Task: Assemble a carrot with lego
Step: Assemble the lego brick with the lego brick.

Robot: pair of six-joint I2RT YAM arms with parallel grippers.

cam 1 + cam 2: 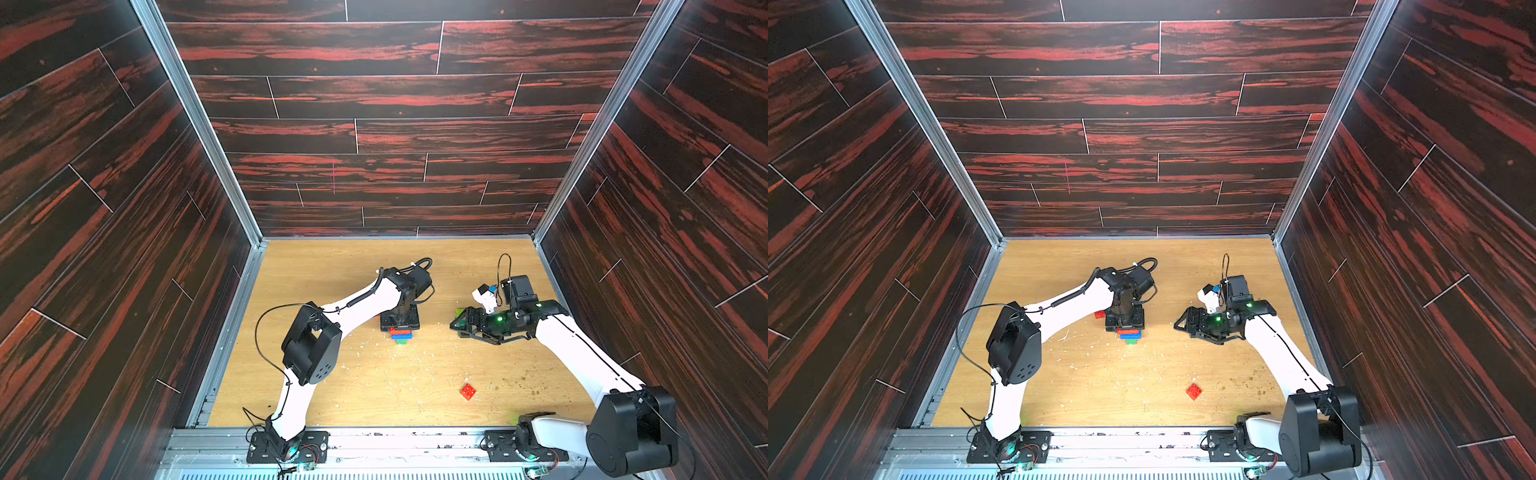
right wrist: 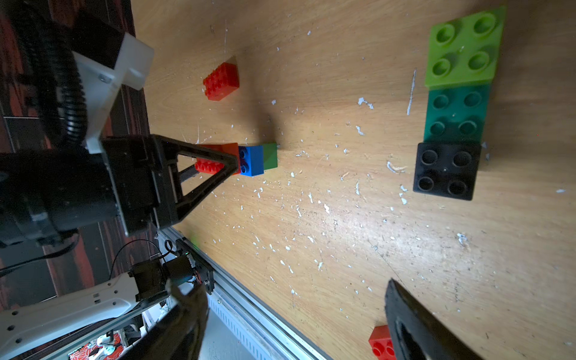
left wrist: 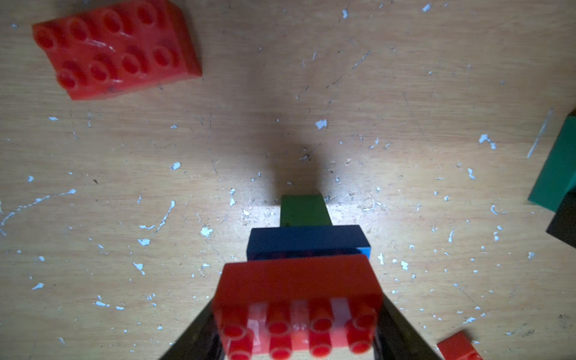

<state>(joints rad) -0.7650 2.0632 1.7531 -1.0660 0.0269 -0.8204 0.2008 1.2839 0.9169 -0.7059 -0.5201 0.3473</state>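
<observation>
Left tool: I pinch the carrot by its red end, green tip seemingly braced on tabletop.
Right tool: spread, empty, near my lime brick, likely to fetch it.

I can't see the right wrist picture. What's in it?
The left gripper is shut on a red, blue and green brick stack. Nearby a lime brick, a teal brick and a black brick lie touching in a row on the table.

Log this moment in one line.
left hand: shut on carrot stack, red end | right hand: open, empty | lime brick, teal brick, black brick: in a row | long red brick, square red brick: loose
</observation>
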